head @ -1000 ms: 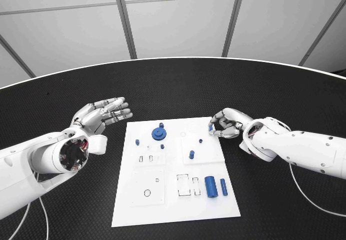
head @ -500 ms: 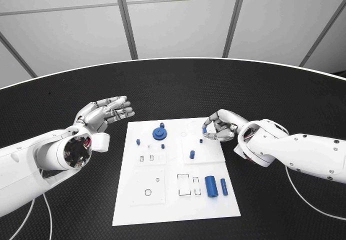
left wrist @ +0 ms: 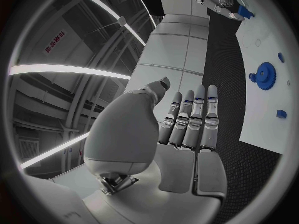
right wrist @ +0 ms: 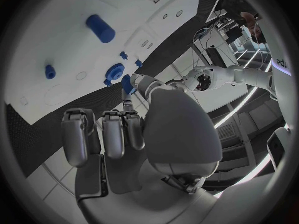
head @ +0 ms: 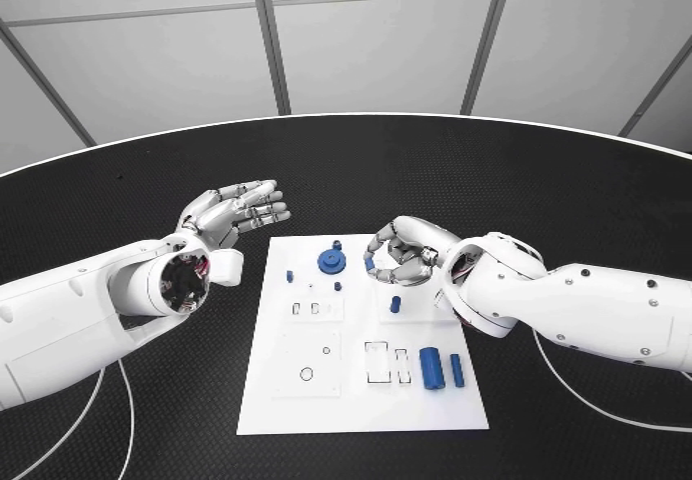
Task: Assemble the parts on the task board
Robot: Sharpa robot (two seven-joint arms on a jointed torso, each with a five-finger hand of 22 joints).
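Observation:
The white task board [head: 281, 400] lies in the middle of the table. A blue gear [head: 332, 263] stands near its far edge, with small blue pegs [head: 395, 304] round it. My right hand [head: 401, 252] hovers over the board's far part, just right of the gear. It pinches a small blue part [right wrist: 126, 83] between thumb and finger, while the gear [right wrist: 114, 71] lies close to the left of that part. My left hand [head: 238, 210] is raised off the board's far left corner, holding nothing, its fingers [left wrist: 193, 117] stretched out side by side.
A thick blue cylinder [head: 431, 365] and a thinner one [head: 457, 370] lie on the board's near right part, beside rectangular slots [head: 375, 362]. A cable [head: 577, 385] runs under my right arm. The black table [head: 144, 440] surrounds the board.
My right hand has moved left with the small blue part, from the board's far right edge to just beside the gear. The camera has shifted; my left hand stays raised.

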